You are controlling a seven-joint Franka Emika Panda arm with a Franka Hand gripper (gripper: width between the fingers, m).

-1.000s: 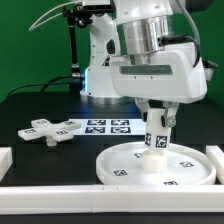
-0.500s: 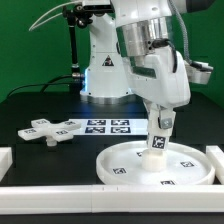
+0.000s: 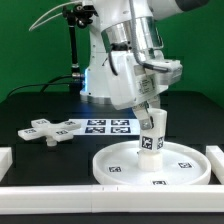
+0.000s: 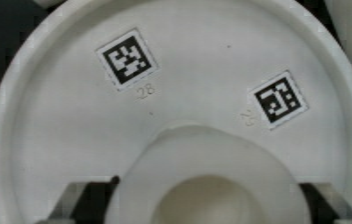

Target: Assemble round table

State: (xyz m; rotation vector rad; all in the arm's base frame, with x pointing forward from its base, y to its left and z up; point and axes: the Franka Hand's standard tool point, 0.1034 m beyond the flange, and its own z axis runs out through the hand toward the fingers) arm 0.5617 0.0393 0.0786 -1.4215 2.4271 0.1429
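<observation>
White rails (image 3: pixel 100 196) are hemming the disc (image 3: pixel 112 172) closely; black tabletop (image 3: pixel 40 105) is lying open beyond. My gripper (image 3: pixel 150 124) is clamping the leg (image 3: pixel 149 146), which is standing on the disc's middle.

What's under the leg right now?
The disc. The leg stands upright at its middle, with the gripper shut on it. The leg covers the spot beneath it, but the raised seating there can be seen.

My exterior view faces the end effector (image 3: pixel 150 122) from slightly above; my close wrist view looks beneath it; both share the leg (image 3: pixel 153 142) and disc (image 3: pixel 190 160).
</observation>
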